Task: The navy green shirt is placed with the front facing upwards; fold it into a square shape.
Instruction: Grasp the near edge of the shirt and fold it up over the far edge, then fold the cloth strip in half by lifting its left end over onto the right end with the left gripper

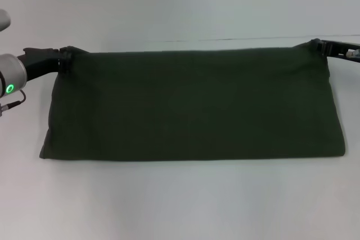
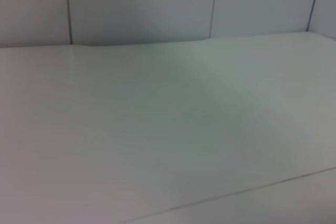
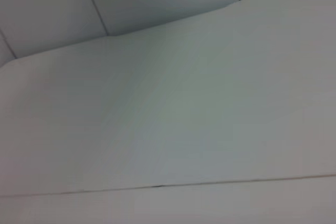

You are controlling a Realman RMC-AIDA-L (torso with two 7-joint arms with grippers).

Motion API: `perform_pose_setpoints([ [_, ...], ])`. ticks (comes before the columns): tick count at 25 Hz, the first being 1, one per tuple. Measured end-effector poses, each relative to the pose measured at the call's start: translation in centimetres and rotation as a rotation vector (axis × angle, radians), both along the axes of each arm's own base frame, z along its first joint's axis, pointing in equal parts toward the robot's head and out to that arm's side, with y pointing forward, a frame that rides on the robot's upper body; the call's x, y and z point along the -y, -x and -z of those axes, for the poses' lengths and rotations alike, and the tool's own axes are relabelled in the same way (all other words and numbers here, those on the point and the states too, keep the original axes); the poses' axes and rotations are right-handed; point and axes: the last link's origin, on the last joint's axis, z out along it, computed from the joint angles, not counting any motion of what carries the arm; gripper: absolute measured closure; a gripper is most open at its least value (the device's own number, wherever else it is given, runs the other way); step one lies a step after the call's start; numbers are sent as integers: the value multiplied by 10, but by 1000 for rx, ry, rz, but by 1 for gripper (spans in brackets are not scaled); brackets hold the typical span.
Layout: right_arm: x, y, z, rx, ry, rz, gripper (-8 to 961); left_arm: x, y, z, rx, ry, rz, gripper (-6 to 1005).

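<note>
One big item dominates: the navy green shirt [image 1: 191, 105], already doubled into a wide dark band with its far edge held up off the white table [image 1: 180, 206], plain side up, no lettering showing. Judged soft, light, limp cotton; it should drape and sag if lifted by one point, and the layers could slide apart, so corners and the doubled edge look like the best places to take hold, both ends at once. Left gripper [image 1: 62, 60] sits at the shirt's far left corner and looks closed on the cloth there; right gripper [image 1: 322, 46] is at the shirt's far right corner, pinching that corner likewise, though the fingertips are mostly hidden by fabric. Both wrist views show only bare table and wall past the shirt. No containers in sight, so nothing to report inside any.
</note>
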Motion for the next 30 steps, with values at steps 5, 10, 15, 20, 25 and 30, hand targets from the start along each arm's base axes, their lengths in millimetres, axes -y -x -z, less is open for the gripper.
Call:
perform_pose_setpoints([
  [5,-1,2,13,25,0,1,856,-3,0,8,-17,-5,-26,871],
  [10,0,4,20,60,-6,-14,822,-2,-2,12,-13,1,-26,858],
  [15,1,0,16,69,-20,-4,789,-2,-3,15,-23,14,-16,776],
  [20,2,-5,4,83,-45,-5,549,-1,-1,10,39,-19,-38,677],
  [25,9,-6,-8,73,-74,-44,225,4,4,-2,133,-52,-48,513],
  [30,20,-13,-16,27,-84,-71,71,16,13,-13,233,-59,-73,196],
])
